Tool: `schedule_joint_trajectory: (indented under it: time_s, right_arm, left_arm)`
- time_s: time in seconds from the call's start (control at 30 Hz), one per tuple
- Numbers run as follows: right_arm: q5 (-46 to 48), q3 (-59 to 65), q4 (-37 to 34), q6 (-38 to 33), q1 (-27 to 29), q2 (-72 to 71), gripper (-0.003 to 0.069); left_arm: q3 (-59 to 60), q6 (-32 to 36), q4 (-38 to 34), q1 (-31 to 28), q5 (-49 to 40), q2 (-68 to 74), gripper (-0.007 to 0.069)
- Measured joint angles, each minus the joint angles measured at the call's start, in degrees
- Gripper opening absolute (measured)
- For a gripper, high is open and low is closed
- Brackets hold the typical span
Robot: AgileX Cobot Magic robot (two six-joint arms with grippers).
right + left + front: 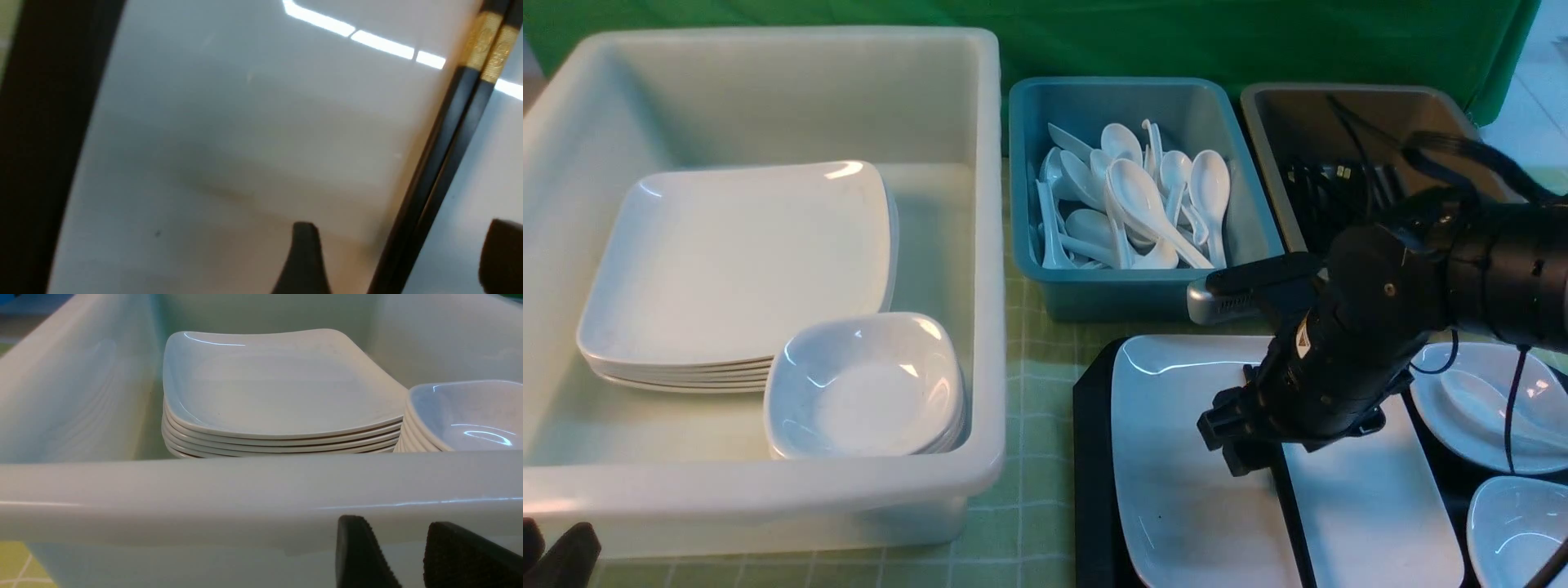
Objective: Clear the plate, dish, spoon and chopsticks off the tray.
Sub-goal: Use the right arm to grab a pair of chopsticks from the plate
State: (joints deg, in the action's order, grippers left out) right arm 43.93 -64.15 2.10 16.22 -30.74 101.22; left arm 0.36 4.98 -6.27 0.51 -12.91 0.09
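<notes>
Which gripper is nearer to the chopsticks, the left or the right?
Right. The right gripper hangs just over the chopsticks, open jaws on either side. The left gripper is far off, by the near wall of the white tub.

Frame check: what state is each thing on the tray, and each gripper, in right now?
right gripper: open, fingers either side of the chopsticks.
left gripper: open, empty, by the white tub.
chopsticks: lying together across the plate.
plate: flat on the tray.
spoon: lying in a dish on the tray.
</notes>
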Motion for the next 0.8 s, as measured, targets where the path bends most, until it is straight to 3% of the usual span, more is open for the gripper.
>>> schedule_joint_trajectory:
  time_s: [0.4,0.53,0.6,0.67,0.8]
  right_arm:
    - [1.56,-0.77,0.54,0.84,0.0,4.63,0.0495]
    - [2.22,-0.89,0.06,0.78,-0.06,4.74,0.033]
    - [2.89,-0.89,0.06,0.79,-0.06,4.74,0.019]
    - [3.66,-0.89,0.13,0.58,-0.06,4.74,0.0101]
    - [5.42,-0.77,0.62,0.3,-0.06,4.24,0.0099]
  left_arm:
    - [0.0,-0.05,0.0,0.0,0.0,0.0,0.0223]
    - [0.0,-0.05,0.0,0.0,0.0,-0.11,0.0223]
    - [0.0,-0.05,0.0,0.0,0.0,-0.11,0.0223]
    - [0.0,-0.05,0.0,0.0,0.0,-0.11,0.0223]
    - [0.0,-0.05,0.0,0.0,0.0,-0.11,0.0223]
